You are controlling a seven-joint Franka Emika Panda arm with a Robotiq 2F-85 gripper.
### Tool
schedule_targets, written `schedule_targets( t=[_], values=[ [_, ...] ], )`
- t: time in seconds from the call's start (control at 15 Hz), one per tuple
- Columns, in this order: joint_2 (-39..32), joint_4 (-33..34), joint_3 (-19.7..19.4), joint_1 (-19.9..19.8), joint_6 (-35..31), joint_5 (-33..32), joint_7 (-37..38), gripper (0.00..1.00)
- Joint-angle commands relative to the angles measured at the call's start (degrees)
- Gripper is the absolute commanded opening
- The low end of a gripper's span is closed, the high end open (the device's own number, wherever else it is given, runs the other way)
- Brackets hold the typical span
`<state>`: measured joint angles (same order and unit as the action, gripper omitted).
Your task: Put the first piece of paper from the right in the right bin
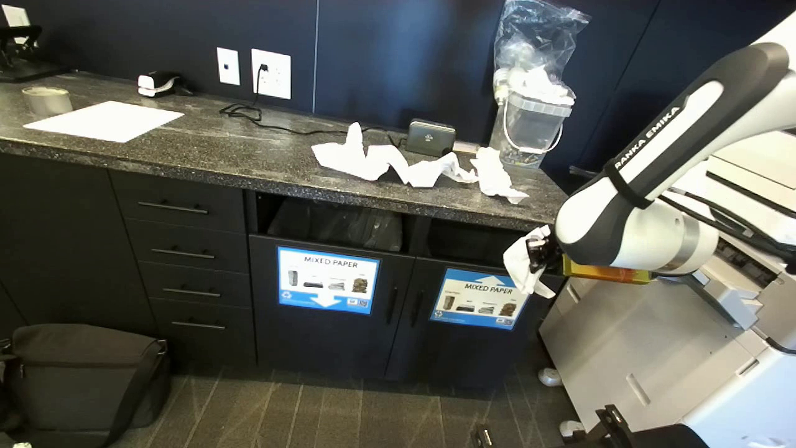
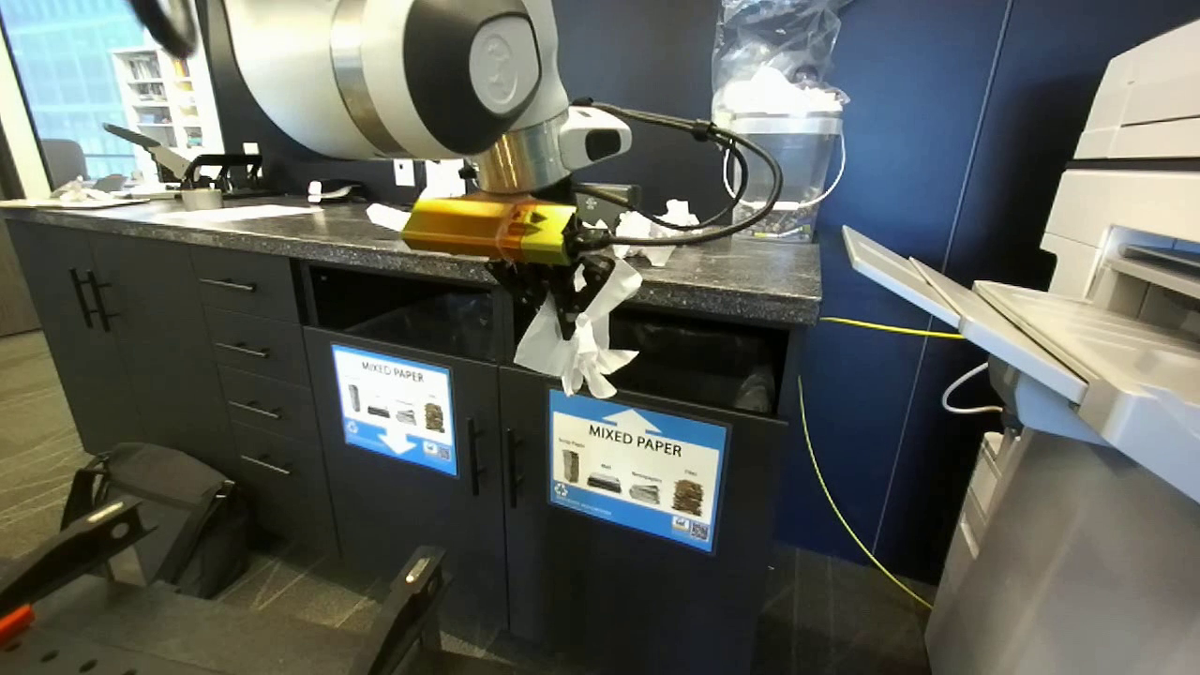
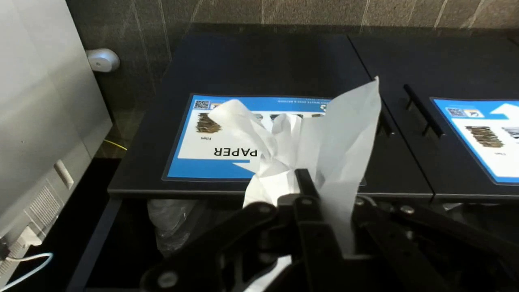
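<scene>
Find the crumpled white sheet of thin paper (image 2: 577, 356), presumably the task's piece, pinched between the closed-in fingers (image 3: 307, 184) of the black, two-fingered gripper (image 2: 576, 321). Hanging out in front of and below the front edge of the long, speckled dark-stone desk (image 2: 736, 274), toward its front right corner; apparently not yet inside the black, flat-fronted right bin (image 2: 647, 591). Hard to judge exact depth.

First, raise the lower tips above the top edge of the bin's front, while keeping the fingers under the desk's front edge. Then shift a little toward the front right corner to centre on the dark, rectangular opening (image 2: 698, 356). Push well inward, toward the clear, crinkled plastic liner (image 3: 170, 221), before spreading the fingers: likely to flutter and snag if released at the lip. Leave alone the long, curled white strip of paper (image 1: 425, 174) near the desk's front edge.
</scene>
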<state>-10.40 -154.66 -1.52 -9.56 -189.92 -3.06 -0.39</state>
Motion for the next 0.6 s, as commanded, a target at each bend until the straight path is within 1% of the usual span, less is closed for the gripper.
schedule_targets(
  t=[0.0, 0.07, 0.13, 0.27, 0.53],
  values=[
    [-10.7, 6.5, 1.0, -2.0, -8.4, -0.7, 0.2, 0.12],
    [-13.0, 7.9, 1.3, -2.5, -9.9, -0.5, 0.8, 0.12],
    [-15.6, 9.0, 0.0, -1.0, -12.2, 0.6, 1.0, 0.12],
    [-20.5, 11.4, -1.1, 0.2, -16.4, 1.8, 0.9, 0.12],
    [-29.2, 16.5, -1.1, 0.1, -24.4, 2.8, 1.7, 0.12]
  ],
)
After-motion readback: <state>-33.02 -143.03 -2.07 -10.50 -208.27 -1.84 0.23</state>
